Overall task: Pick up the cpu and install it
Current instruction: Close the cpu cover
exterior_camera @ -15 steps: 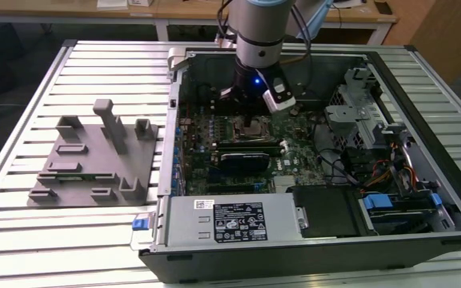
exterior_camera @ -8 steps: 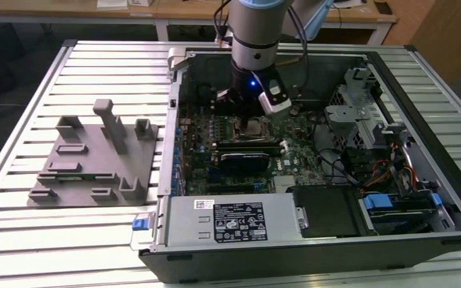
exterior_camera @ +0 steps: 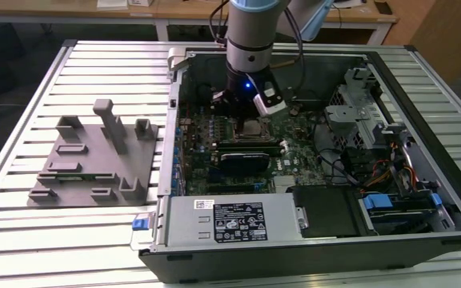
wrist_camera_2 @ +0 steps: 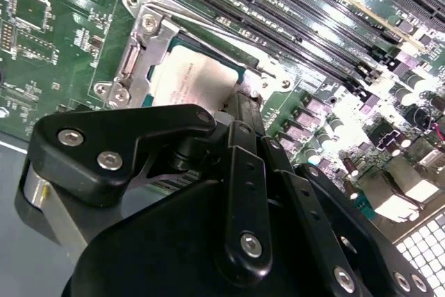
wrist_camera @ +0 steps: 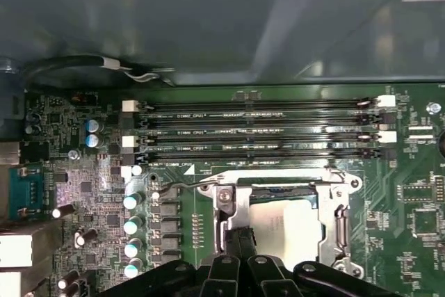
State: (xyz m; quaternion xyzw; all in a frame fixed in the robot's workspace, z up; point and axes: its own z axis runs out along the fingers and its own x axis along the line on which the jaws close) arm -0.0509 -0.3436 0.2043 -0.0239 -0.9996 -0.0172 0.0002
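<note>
Hand (wrist_camera: 238, 233) nearest the lens in both wrist views: black links, bright screws. Fingers (wrist_camera: 231, 241) clenched together, nothing between them, tips at the edge of the cpu (wrist_camera: 284, 224). Cpu lies flat inside the socket frame (wrist_camera: 339, 220) on the green board (wrist_camera: 410, 193), beside the memory slots (wrist_camera: 257, 133). Exterior view: white printed label (exterior_camera: 239, 221) on the grey supply box (exterior_camera: 182, 228). Open case (exterior_camera: 311, 252) on a slatted metal worktop (exterior_camera: 70, 246). Grey fixture (exterior_camera: 94, 156) at the exterior view's left. Wooden desks (exterior_camera: 182, 12) behind.

place: robotics lab; evidence: open computer case (exterior_camera: 311, 255) on slatted metal bench (exterior_camera: 54, 240); wooden desks (exterior_camera: 190, 9) behind
</note>
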